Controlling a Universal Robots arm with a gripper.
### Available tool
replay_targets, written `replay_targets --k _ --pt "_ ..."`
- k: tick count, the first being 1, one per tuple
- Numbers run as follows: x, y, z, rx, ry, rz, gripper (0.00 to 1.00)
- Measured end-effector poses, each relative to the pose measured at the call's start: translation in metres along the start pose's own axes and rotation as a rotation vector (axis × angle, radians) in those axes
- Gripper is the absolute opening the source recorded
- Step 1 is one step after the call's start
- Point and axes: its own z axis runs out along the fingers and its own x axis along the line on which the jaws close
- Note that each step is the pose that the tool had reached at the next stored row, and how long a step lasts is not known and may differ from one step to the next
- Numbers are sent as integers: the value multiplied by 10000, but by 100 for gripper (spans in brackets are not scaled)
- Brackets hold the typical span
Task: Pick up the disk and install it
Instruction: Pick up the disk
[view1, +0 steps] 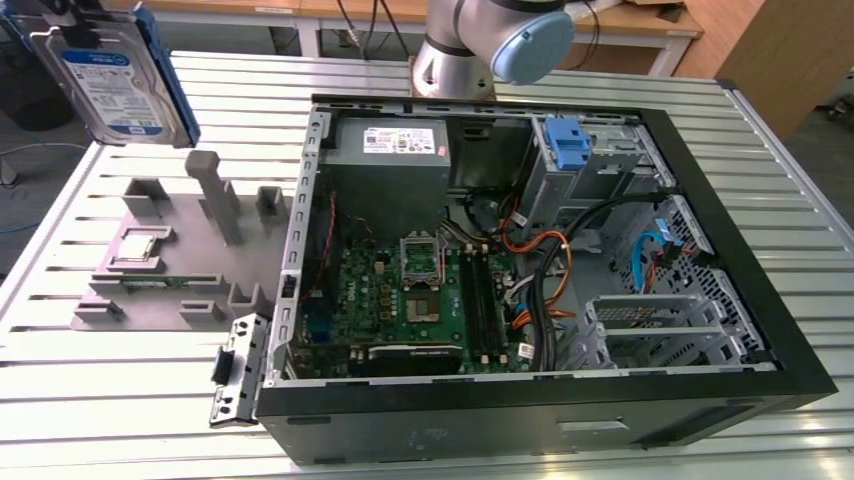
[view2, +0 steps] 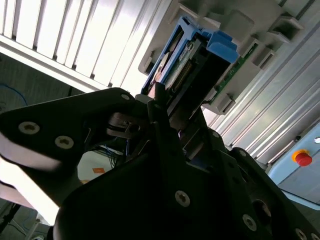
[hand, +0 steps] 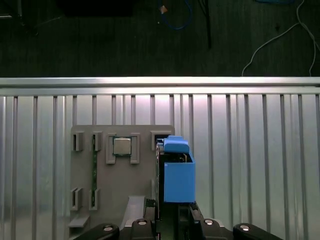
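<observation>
Black jaws are pinching the disk (view2: 187, 65) by one end in the second wrist view. The gripper (view2: 172, 112) is clamping it edgewise, with the connector end and the blue carrier sticking out past the fingers. So the drive is hanging in the air, not sitting on anything. In the exterior view it's showing high up at that view's left, roughly upright with the white-and-blue label facing the camera, well apart from the open computer case (view1: 467, 430). Underneath it, the first wrist view is showing a grey parts fixture (hand: 120, 185) with a small processor chip (hand: 122, 146) sitting in one pocket, all resting on the slatted metal table (hand: 260, 150). Over in the case, a bare blue bracket (view1: 567, 140) is standing up in the drive cage, near the grey power supply (view1: 387, 140). Handling-wise, that drive is probably dense and dead stiff for its size, with smooth metal sides that could slip. The plastic carrier is likely the bendy bit, so squeezing the solid metal body looks safer than the tabs. It's likely not taking knocks well either.
</observation>
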Motion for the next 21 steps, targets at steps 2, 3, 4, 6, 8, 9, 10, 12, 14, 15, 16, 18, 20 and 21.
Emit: replay_targets --k 2,3,4,6,8,9,10,12,14,15,16,18,20,21 --pt "-3 2 -52 0 0 0 35" --pt "-4 2 -76 -1 0 0 35" --pt "-5 3 -97 0 0 0 35" --pt "-7 4 -134 0 0 0 35" --pt "-8 5 -151 1 -1 0 35" --pt "-8 5 -153 1 -1 0 35" --pt "-8 4 -153 1 0 0 35" --pt "-8 4 -153 0 -1 0 35" --pt "-8 4 -154 0 0 0 35" --pt "-8 4 -154 -1 0 0 35" --pt "-8 5 -160 -2 2 0 35" --pt "-9 5 -183 -1 1 0 35" --pt "-11 6 -218 -1 1 0 35" --pt "-12 6 -237 0 0 0 35"
